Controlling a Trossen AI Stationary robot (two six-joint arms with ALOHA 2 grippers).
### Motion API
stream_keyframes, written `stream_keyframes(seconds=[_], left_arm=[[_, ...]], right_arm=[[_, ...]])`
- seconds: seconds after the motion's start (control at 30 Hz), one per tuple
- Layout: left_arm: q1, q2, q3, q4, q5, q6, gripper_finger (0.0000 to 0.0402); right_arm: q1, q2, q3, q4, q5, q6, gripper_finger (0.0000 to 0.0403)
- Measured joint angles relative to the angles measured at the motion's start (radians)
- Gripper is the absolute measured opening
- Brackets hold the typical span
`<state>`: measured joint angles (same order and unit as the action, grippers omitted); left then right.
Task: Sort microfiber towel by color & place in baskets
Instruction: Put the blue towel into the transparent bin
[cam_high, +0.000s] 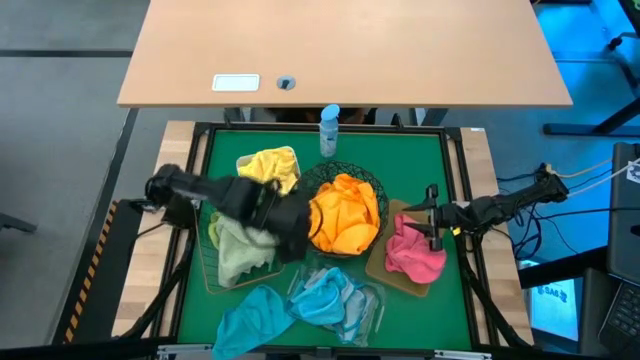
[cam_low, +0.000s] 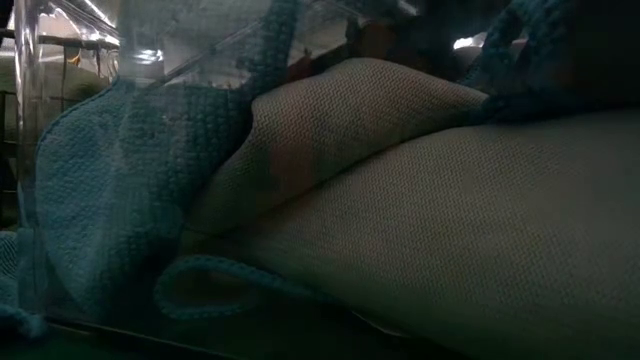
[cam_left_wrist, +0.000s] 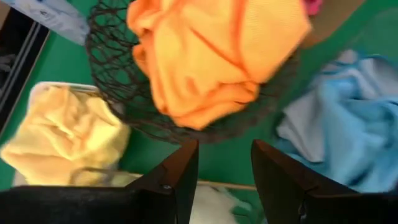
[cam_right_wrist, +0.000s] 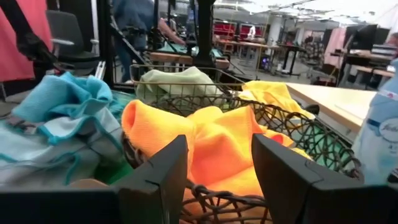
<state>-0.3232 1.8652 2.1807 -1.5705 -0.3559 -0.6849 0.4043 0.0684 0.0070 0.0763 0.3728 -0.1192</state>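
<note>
Orange towels (cam_high: 346, 214) fill the round black wire bowl (cam_high: 372, 184) at the mat's middle. Yellow towels (cam_high: 270, 166) lie at the far left, and pale green ones (cam_high: 240, 252) sit in the rectangular wire basket (cam_high: 208, 268). Pink towels (cam_high: 414, 256) rest on the tan tray (cam_high: 385, 268). Light blue towels (cam_high: 330, 294) lie in the clear tray (cam_high: 376, 308), and another (cam_high: 250, 320) lies on the mat. My left gripper (cam_left_wrist: 224, 149) hovers open between the green basket and the bowl (cam_left_wrist: 112, 81), holding nothing. My right gripper (cam_right_wrist: 219, 146) stands open and level by the bowl's right side.
A blue-capped spray bottle (cam_high: 329, 130) stands at the mat's far edge. A wooden desk (cam_high: 340, 50) lies beyond it. In the low view, light blue cloth (cam_low: 100, 200) and the clear tray's wall (cam_low: 60, 60) fill the picture close up. People show in the room behind.
</note>
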Motion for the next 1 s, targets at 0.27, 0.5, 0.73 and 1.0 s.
stream_keyframes(seconds=[0.27,0.5,0.73,1.0], left_arm=[[-0.250,0.002,0.000,0.007,-0.098,-0.250,0.0142],[-0.403,0.010,-0.001,0.023,-0.099,-0.497,0.0142],[-0.519,0.083,-0.001,0.040,-0.084,-0.650,0.0142],[-0.593,0.200,-0.001,0.115,-0.008,-0.726,0.0142]], right_arm=[[-0.112,-0.001,0.000,0.004,-0.091,-0.021,0.0179],[-0.315,-0.001,0.000,-0.034,-0.240,0.038,0.0179],[-0.422,0.000,0.000,-0.060,-0.374,0.062,0.0179],[-0.431,0.000,0.000,-0.060,-0.370,0.062,0.0179]])
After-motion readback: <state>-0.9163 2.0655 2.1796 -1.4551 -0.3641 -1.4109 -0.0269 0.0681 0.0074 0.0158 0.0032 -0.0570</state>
